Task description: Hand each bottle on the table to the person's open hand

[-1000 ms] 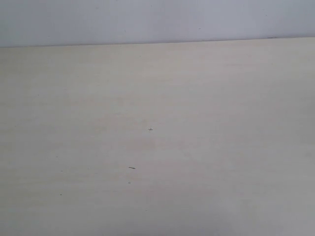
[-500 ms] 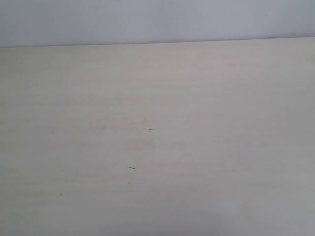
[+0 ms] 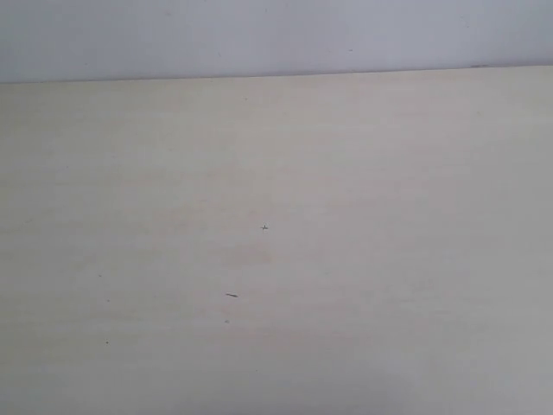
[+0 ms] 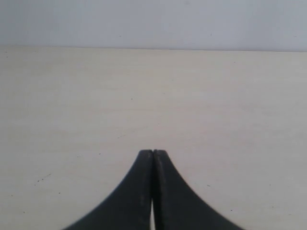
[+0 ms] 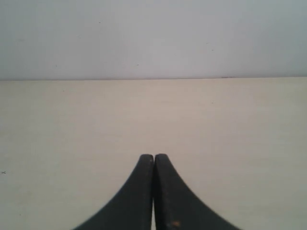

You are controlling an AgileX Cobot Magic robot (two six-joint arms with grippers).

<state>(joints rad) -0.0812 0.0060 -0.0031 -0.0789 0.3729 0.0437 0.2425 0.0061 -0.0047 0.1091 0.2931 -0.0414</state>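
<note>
- Holding my left end effector (image 4: 152, 153) shut on nothing: tips pressed together, only a hairline seam between them. It hangs over the bare bench (image 4: 72, 96), well short of the bench's far edge (image 4: 153, 48).
- My right end effector (image 5: 153, 157) is the same: closed, empty, tips touching, aimed toward the far edge and short of it.
- Why closed, as I judge it: there is nothing to grab in front of either one, so both sit in a parked pose, not pre-opened for a grasp.
- Bottles: none visible in any view. The exterior view shows only pale bench up to the far edge, then the grey wall (image 3: 276, 35) beyond it. I can't tell whether they are out of frame or already handed over.
- Person's open hand: not in view. No palm, fingers or sleeve anywhere on this side of the far edge.
- Bottle relative to end effector: I can't give one. Nothing lies between either pair of tips and the far edge.
- The only marks are a tiny cross-shaped speck (image 3: 264, 227), well short of the far edge, and a short dark dash (image 3: 232, 295) a bit farther from that edge.
- Neither arm shows in the exterior view, so both sit outside the patch it covers.
- Judgement: the task is either not begun or finished. Any next grasp needs a bottle in sight and the tips parted first.
</note>
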